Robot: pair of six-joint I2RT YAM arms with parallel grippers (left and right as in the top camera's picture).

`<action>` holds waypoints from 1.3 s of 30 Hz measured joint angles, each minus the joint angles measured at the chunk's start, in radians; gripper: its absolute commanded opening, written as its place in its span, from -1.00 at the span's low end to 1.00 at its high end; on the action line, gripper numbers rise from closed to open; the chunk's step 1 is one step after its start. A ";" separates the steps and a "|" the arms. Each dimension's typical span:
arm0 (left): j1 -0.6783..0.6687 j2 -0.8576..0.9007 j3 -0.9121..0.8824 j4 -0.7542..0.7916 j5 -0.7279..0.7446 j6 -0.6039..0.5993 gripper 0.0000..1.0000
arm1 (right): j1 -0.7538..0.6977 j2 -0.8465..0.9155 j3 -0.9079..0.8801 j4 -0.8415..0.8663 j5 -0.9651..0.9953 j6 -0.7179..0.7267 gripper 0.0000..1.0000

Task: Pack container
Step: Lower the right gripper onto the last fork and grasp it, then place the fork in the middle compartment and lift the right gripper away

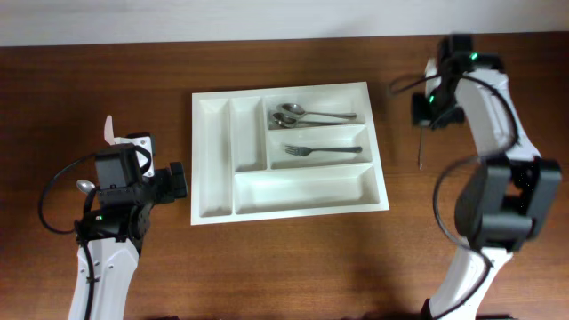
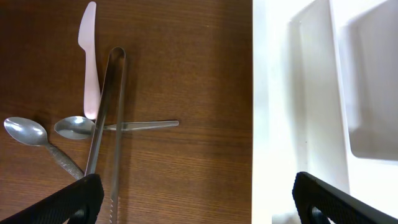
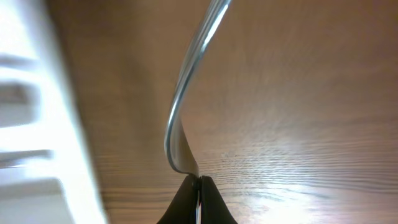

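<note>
Container [image 1: 213, 160] sits mid-table, a white tray with five compartments. Its upper long compartment holds two spoons [image 1: 293, 114]; the middle long one holds a fork [image 1: 320, 150]. The rest look bare.

Right gripper [image 1: 420, 124] is off the container's right side, well apart from it. Its fingers are pinched together on a thin metal utensil [image 3: 183, 93]; I cannot tell which kind. The right wrist view shows the container as a white blur.

Left gripper [image 2: 199, 205] hovers at the container's left edge with its fingers spread wide and nothing between them. Further left of the container lie a pink knife [image 2: 90, 62], tongs [image 2: 109, 124] and two loose spoons [image 2: 25, 130].

The table [image 1: 293, 267] is dark brown wood grain. A pale strip runs beyond its far edge.
</note>
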 measured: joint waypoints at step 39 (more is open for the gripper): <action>0.000 0.000 0.000 -0.011 0.000 0.000 0.99 | 0.435 -0.082 -0.124 0.074 -0.329 -1.129 -0.92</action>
